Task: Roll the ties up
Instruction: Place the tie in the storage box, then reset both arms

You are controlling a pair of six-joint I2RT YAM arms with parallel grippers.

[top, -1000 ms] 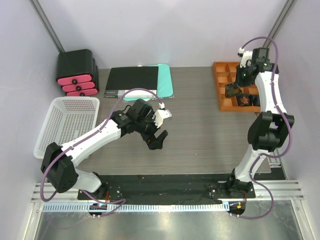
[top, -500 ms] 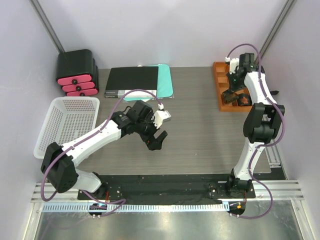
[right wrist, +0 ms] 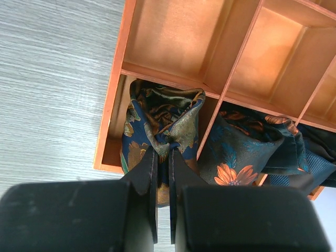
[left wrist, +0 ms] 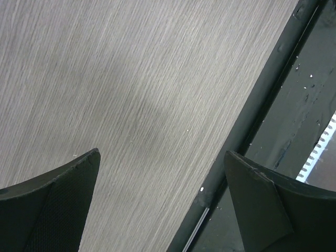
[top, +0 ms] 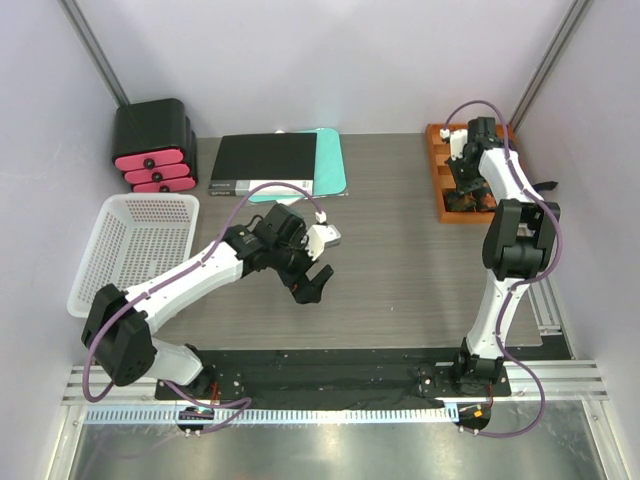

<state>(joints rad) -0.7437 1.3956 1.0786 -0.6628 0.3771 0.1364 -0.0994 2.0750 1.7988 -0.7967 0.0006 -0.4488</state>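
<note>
Meanwhile, on the grey table (top: 400, 270), your two arms are working well apart. The left arm (top: 190, 275) is hovering over bare wood near the middle, and the right arm (top: 520, 240) is reaching over the orange tray (right wrist: 168, 37) at the far right.

Inside that tray, one tie (right wrist: 157, 113) is lying bunched in the near-left corner compartment. A second tie (right wrist: 239, 155) is sitting crumpled in the compartment just to its right.

Your right gripper (right wrist: 163, 157) is pointing down into the corner compartment. Its jaws are standing at a narrow slit and pinching a fold of the first tie between them. That puts the tie directly under the tool, not off to either side.

Crumpled as it is, the tie is showing no long axis. You are probably looking at a release right there in the tray, with no length laid flat for rolling.

Your left gripper (left wrist: 161, 153) is gaping wide over bare table and holding nothing. It is hanging well apart from the tray, so the right arm is by far the nearer to both ties.
</note>
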